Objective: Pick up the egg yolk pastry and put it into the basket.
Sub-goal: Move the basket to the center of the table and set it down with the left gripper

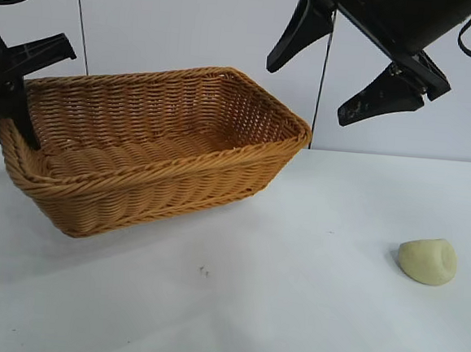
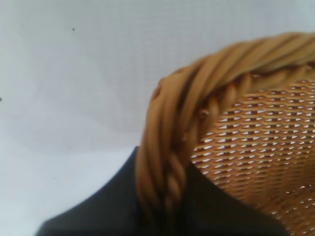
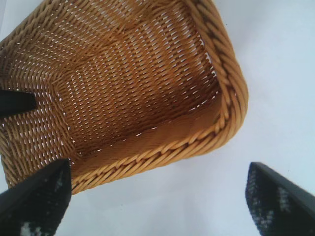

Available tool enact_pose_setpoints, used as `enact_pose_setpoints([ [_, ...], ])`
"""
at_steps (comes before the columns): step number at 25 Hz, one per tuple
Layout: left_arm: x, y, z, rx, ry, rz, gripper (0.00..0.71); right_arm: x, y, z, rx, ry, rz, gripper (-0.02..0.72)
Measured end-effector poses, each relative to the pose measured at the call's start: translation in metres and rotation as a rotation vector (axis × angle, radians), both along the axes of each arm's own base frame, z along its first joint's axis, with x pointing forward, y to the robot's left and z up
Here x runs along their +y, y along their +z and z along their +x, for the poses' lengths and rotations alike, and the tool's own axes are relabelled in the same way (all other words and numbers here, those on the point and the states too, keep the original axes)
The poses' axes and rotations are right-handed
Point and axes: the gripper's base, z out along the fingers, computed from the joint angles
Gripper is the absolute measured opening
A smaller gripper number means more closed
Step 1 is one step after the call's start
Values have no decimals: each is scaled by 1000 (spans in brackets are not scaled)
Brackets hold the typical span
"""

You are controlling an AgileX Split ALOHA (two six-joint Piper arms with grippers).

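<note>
right tool (image 1: pixel 348 69) – spread wide, empty | pale yellow rounded egg yolk pastry (image 1: pixel 428 260) on worktop – below it, slightly right | left tool (image 1: pixel 10 85) grips orange-tan wicker basket (image 1: pixel 169 187)

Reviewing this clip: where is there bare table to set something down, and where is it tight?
Bare table lies between the basket and the egg yolk pastry, and along the front edge below both. The basket's inside is empty too. It is tight at the basket's left rim, where the left gripper grips it. The right gripper hangs open above.
</note>
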Motion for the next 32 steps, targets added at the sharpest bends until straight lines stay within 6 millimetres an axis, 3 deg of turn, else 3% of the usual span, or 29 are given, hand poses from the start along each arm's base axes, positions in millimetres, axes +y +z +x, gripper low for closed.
enact_pose_setpoints([
  [7, -8, -18, 24, 87, -225, 35, 85, 0, 0, 0, 3, 2, 0, 686],
  [13, -24, -10, 44, 90, -413, -3, 85, 0, 0, 0, 3, 2, 0, 686],
  [20, -50, -24, 51, 104, -485, -12, 84, 0, 0, 0, 3, 3, 0, 686],
  [32, -52, -72, 67, 145, -499, 0, 84, 0, 0, 0, 4, 2, 0, 686],
])
